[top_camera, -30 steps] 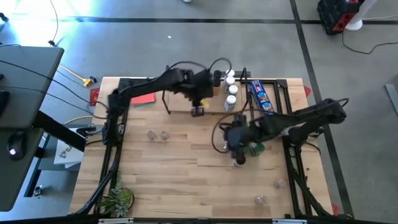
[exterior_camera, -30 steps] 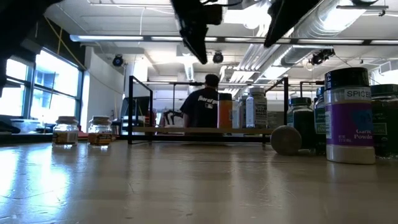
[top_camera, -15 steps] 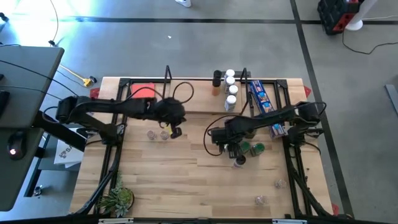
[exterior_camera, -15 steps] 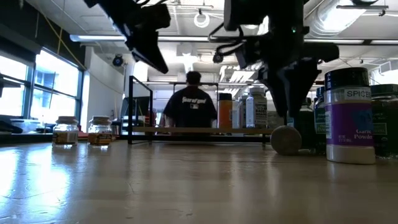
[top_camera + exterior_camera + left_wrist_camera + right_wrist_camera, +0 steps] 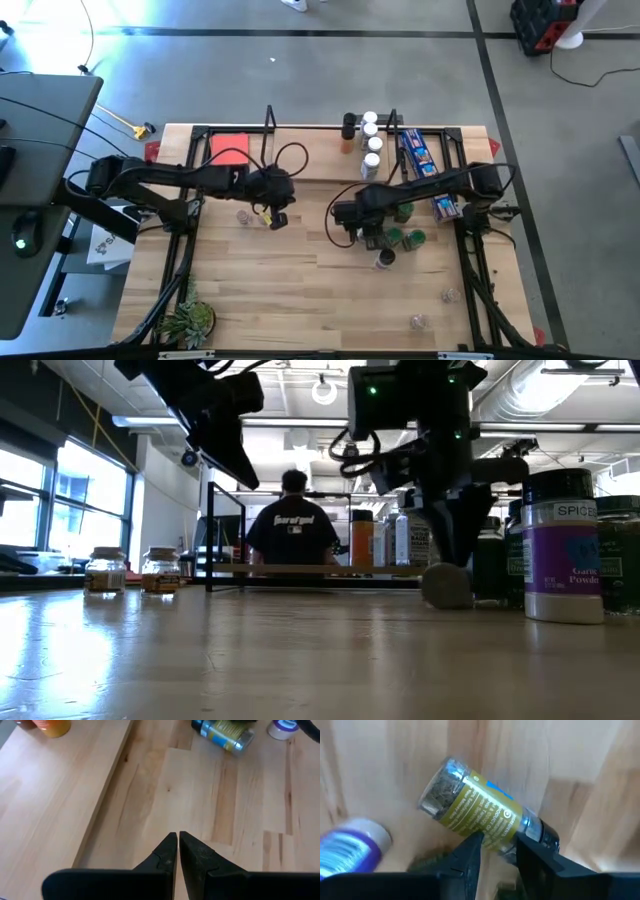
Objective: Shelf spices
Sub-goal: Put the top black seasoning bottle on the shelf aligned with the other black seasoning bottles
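where the high view hides it, right fingers (image 5: 495,851) grip a toppled yellow-labelled jar (image 5: 479,815), left fingers (image 5: 178,840) closed, empty

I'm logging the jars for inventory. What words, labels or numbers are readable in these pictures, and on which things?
"SPICE": white band under the black lid of the purple-labelled cylindrical jar.
"Garlic Powder", partly cut off: that jar's purple label.
Yellow-green label of the lying clear jar at the right gripper: print too blurred to read.
Person's dark shirt back: white lettering, unreadable.
Long blue snack packet: unreadable.
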Controlling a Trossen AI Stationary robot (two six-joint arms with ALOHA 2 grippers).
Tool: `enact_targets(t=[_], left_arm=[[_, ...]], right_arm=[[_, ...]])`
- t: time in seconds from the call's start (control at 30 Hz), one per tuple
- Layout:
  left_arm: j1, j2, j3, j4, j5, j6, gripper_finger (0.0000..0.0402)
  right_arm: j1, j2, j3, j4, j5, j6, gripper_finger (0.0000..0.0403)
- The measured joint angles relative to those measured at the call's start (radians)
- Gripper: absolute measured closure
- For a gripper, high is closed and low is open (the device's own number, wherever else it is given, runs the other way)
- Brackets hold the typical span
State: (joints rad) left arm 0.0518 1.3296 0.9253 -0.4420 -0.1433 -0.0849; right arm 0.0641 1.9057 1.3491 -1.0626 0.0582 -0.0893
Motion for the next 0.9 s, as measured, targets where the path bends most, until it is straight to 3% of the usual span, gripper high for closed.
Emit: enact_targets(t=[0.27, 0.43, 0.57, 0.73, 0.9], left_arm=[[-0.034, 0.000, 0.000, 0.000, 0.002, -0.013, 0.0387], [-0.061, 0.000, 0.000, -0.001, 0.002, -0.058, 0.0387], [-0.088, 0.011, -0.028, 0.029, 0.003, -0.095, 0.0387], [-0.101, 0.015, -0.128, 0.220, 0.036, -0.124, 0.0387], [-0.099, 0.015, -0.189, 0.337, 0.083, -0.186, 0.0387]], right_arm=[[0.029, 0.007, 0.085, 0.225, -0.016, -0.074, 0.0286], [0.049, -0.033, 0.150, 0.202, 0.051, -0.048, 0.0286], [0.065, -0.100, 0.100, 0.174, 0.017, 0.023, 0.0286], [0.067, -0.134, 0.009, 0.171, 0.017, 0.112, 0.0286], [0.035, -0.121, -0.022, 0.164, 0.013, -0.022, 0.0270]])
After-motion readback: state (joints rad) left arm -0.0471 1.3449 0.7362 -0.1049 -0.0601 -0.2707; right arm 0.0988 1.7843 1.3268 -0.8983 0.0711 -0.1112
